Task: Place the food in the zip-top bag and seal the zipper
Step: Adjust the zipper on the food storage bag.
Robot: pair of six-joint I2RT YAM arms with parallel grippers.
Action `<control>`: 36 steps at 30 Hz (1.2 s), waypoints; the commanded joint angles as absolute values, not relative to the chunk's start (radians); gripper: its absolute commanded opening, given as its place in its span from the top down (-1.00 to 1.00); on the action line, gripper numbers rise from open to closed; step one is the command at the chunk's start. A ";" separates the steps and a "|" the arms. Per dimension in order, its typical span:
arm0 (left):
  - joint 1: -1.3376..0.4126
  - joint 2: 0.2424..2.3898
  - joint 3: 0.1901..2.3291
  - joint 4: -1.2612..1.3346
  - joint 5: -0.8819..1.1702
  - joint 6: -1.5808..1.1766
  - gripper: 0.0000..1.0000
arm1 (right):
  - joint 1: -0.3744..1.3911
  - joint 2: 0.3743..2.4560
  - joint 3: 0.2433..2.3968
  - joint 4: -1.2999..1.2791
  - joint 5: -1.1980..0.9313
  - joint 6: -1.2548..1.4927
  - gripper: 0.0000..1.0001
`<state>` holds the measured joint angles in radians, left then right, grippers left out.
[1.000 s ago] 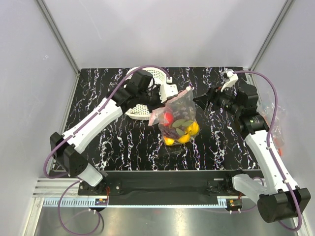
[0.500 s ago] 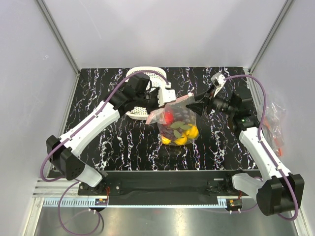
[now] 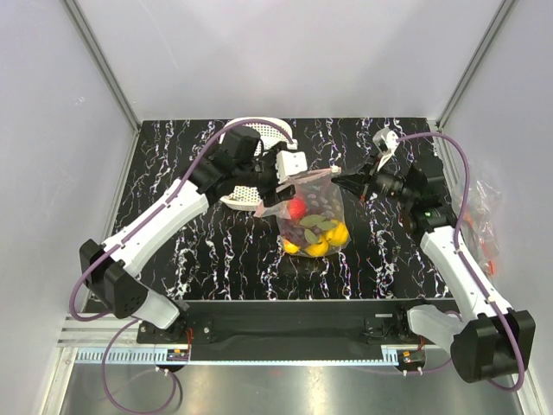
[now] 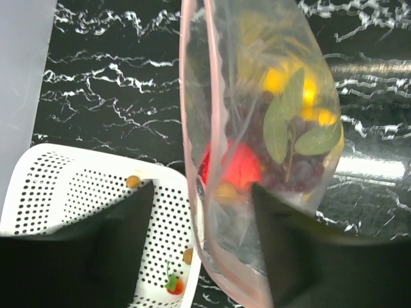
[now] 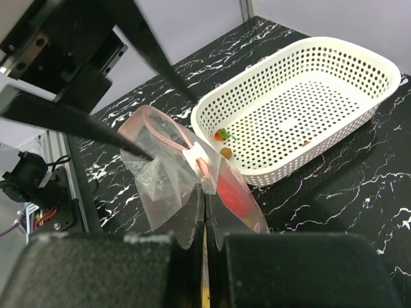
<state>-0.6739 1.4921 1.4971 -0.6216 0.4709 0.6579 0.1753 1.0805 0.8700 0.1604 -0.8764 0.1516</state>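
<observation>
Two pincers are at the mouth of the bag (image 3: 313,207) right now, one on each end, out in the middle of the table (image 3: 155,156). The right pincer (image 5: 205,192) has its fingers pressed tight together, pinching the bag's top edge right by the pink strip (image 4: 185,96). Over on the other side, the left pincer (image 3: 295,179) is spread wide. One of its long black fingers (image 5: 77,122) has its tip against the bag's rim, and the other points off toward the white basket (image 5: 302,163). So it's only the right one that has a real grip. The two sides of the strip stand a little apart near the left pincer, so the mouth is not sealed. And the toy fruit (image 3: 313,229) is inside the bag, all bunched at the bottom! There's a red apple (image 4: 231,167), yellow lemons (image 4: 282,80), dark grapes (image 4: 298,172) and green leaves (image 4: 276,128) showing through the clear plastic. Whether the bag's bottom rests on the table or hangs just off it, I can't tell from here. The basket sits just beside the bag on the left arm's side, partly hidden under that arm. A small red-and-green bit (image 4: 172,284) lies on the basket's floor.
</observation>
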 commanded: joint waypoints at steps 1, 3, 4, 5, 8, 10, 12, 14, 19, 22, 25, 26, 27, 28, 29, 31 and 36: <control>-0.670 1.424 1.516 -0.511 0.515 0.560 -0.62 | 0.173 1.017 0.856 0.221 -0.836 0.179 1.00; -0.670 1.396 1.513 -0.470 0.547 0.508 -0.71 | 0.173 0.983 0.836 0.221 -0.807 0.187 1.00; -0.672 1.390 1.514 -0.445 0.551 0.476 -0.75 | 0.175 0.974 0.831 0.221 -0.799 0.190 1.00; -0.670 1.385 1.519 -0.384 0.551 0.433 -0.75 | 0.175 0.959 0.824 0.218 -0.792 0.195 1.00; -0.676 1.428 1.606 -0.373 0.554 0.283 -0.58 | 0.176 0.948 0.824 0.210 -0.795 0.199 1.00; -0.684 1.483 1.707 -0.421 0.555 0.275 -0.43 | 0.181 0.950 0.828 0.204 -0.802 0.199 1.00; -0.710 1.520 1.776 -0.471 0.552 0.301 -0.38 | 0.186 0.960 0.834 0.192 -0.808 0.195 1.00; -0.738 1.569 1.868 -0.553 0.561 0.337 -0.40 | 0.192 0.962 0.841 0.181 -0.808 0.192 1.00; -0.795 1.646 1.953 -0.644 0.581 0.413 -0.36 | 0.202 0.965 0.850 0.175 -0.808 0.187 1.00; -0.815 1.677 1.985 -0.655 0.595 0.428 -0.26 | 0.207 0.963 0.856 0.167 -0.808 0.183 1.00; -0.827 1.713 2.022 -0.675 0.597 0.433 -0.06 | 0.212 0.962 0.859 0.163 -0.808 0.178 1.00; -0.833 1.723 2.035 -0.686 0.594 0.437 0.02 | 0.212 0.960 0.859 0.163 -0.805 0.175 1.00; -0.834 1.732 2.055 -0.692 0.589 0.437 0.07 | 0.212 0.959 0.859 0.163 -0.808 0.175 1.00; -0.836 1.747 2.065 -0.701 0.584 0.439 0.18 | 0.213 0.957 0.858 0.163 -0.808 0.172 1.00; -0.838 1.752 2.072 -0.704 0.584 0.439 0.20 | 0.215 0.956 0.857 0.163 -0.810 0.172 1.00; -0.838 1.764 2.078 -0.707 0.569 0.439 0.24 | 0.216 0.956 0.854 0.163 -0.811 0.170 1.00; -0.839 1.773 2.083 -0.716 0.546 0.440 0.40 | 0.219 0.957 0.854 0.163 -0.813 0.167 1.00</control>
<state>-0.8333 1.7767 2.0327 -0.7223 0.5602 0.4324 0.2073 0.9691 0.8150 0.1375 -0.8200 0.1799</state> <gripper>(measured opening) 0.306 0.009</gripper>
